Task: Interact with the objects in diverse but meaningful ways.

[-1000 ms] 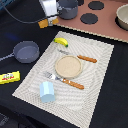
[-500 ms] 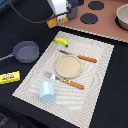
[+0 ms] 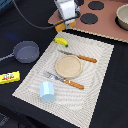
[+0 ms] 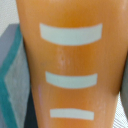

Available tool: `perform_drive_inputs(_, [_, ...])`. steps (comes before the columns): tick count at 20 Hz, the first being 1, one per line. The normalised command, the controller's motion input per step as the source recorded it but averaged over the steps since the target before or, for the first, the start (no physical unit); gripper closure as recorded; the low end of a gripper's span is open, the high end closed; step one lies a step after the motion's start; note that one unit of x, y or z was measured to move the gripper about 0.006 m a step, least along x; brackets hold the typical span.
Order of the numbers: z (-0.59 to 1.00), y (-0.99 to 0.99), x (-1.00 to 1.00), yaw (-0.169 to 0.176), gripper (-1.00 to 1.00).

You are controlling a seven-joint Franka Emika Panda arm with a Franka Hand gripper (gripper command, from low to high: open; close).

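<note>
My gripper [image 3: 68,20] hangs above the far edge of the striped placemat [image 3: 100,80], shut on the orange-brown bread loaf [image 3: 70,24]. In the wrist view the bread loaf [image 4: 70,65] fills the picture, orange with white stripes, and the fingers show at its left and right edges. The yellow banana [image 3: 61,42] lies on the mat just below the loaf. To the exterior view's left of the mat sits the dark grey pot [image 3: 26,51]. The yellow packet [image 3: 9,77] lies nearer the front. A light blue cup [image 3: 47,91] stands on the mat's near corner.
A tan plate [image 3: 68,66] sits mid-mat between a knife [image 3: 80,57] and a fork [image 3: 65,80], both orange-handled. A brown toy stove [image 3: 100,17] with dark burners lies at the back right, with a bowl [image 3: 122,16] on it. A cable runs to the arm.
The gripper has carried the bread loaf toward the exterior view's right, from over the dark table to the mat's far edge. Nothing else has moved.
</note>
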Motion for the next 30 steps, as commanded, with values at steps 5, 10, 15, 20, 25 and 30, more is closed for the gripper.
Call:
perform_drive_inputs(5, [0.01, -0.45, 0.91, 0.000, 1.00])
perform_drive_inputs(10, [0.00, -0.52, 0.85, 0.000, 1.00])
perform_drive_inputs(15, [0.15, -0.53, 0.77, -0.007, 1.00])
perform_drive_inputs(20, [0.14, -0.55, 0.56, -0.002, 1.00])
perform_drive_inputs(25, [0.13, -0.45, 0.38, 0.000, 1.00])
perform_drive_inputs(30, [0.13, -0.32, 0.59, -0.012, 1.00])
